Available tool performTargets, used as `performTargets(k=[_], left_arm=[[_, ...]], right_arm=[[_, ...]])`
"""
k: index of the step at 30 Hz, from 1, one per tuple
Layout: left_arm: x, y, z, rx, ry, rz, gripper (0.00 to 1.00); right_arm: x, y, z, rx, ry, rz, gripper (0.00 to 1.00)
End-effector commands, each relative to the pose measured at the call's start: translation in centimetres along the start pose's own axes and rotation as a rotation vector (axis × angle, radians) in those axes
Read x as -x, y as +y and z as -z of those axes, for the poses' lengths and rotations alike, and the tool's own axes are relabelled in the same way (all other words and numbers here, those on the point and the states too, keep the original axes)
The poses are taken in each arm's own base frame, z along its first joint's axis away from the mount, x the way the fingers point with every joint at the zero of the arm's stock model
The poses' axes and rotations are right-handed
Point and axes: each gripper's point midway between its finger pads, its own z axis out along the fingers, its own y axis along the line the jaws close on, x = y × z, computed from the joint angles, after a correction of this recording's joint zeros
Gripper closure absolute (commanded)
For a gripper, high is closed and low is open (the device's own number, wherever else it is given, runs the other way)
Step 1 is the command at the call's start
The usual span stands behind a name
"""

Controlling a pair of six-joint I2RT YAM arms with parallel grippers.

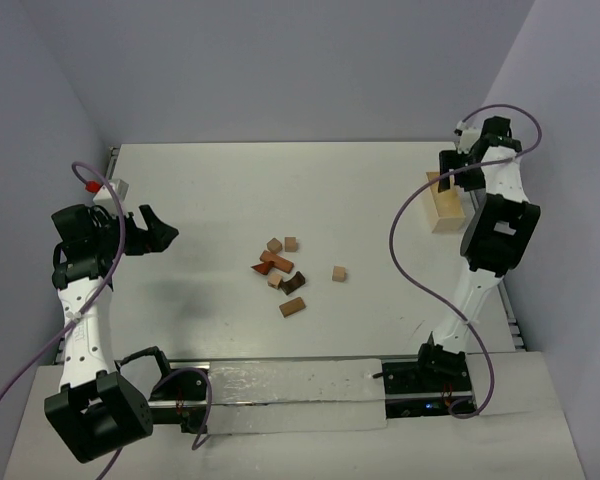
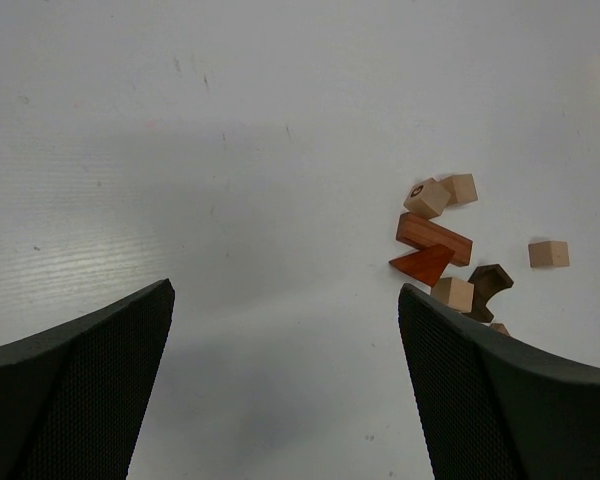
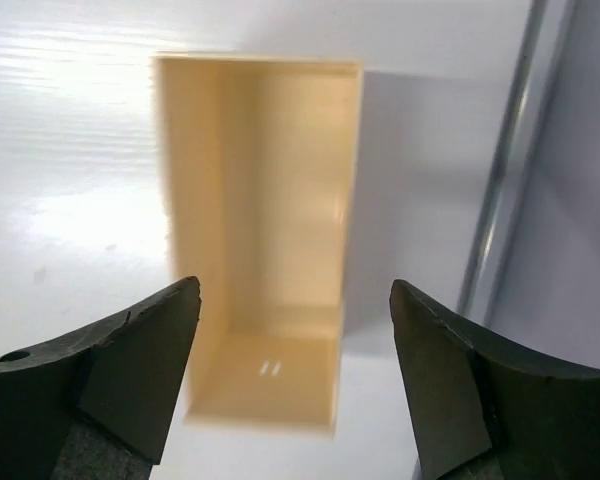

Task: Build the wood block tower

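Wood blocks [image 1: 283, 272] lie loose and unstacked at the middle of the table [image 1: 210, 190].
The left gripper [image 2: 285, 288] hangs spread at left, well apart from them; the right gripper [image 3: 292, 285], also spread, hovers over a pale open box [image 3: 195, 200] at upper right.

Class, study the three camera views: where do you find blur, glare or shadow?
Top external: evenly lit, with a soft shadow on the table beside the left arm. Left wrist: the wood blocks are sharp; a broad faint shadow crosses the table. Right wrist: the pale box is blurred, its left edge smeared, with bright glare on the table to its left.
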Motion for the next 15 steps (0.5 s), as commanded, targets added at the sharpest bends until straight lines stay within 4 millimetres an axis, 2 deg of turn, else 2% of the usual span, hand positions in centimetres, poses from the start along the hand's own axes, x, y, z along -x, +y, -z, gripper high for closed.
performTargets(k=[1,3,4,7,10,11,15], left_arm=[[2.4,-0.5,0.5,-0.010,-0.074,-0.050,0.01],[2.5,-0.8,0.7,-0.022,-0.080,-0.059,0.01],[2.6,-1.0,0.7,-0.031,-0.083,-0.074,0.01],[2.3,-2.3,1.3,-0.096,-0.089,-0.145,0.01],[1.5,-3.3,1.5,-0.157,-0.082,-0.203,0.01],[1.1,-3.3,1.5,-0.164,-0.074,-0.215,0.01],[-0.2,-4.0,1.6,-0.219,-0.046,-0.263,0.03]], right_arm=[[6.8,4.1,13.2,0.001,-0.255,0.095,0.16],[7.6,5.8,15.4,0.008,-0.291,0.145,0.16],[7.8,7.0,17.4,0.011,-0.323,0.172,0.15],[7.1,12.4,20.7,0.089,-0.383,0.309,0.03],[4.0,16.9,20.8,0.143,-0.365,0.424,0.00],[2.6,18.8,19.3,0.172,-0.335,0.461,0.00],[-3.3,27.0,17.5,0.338,-0.313,0.659,0.00]])
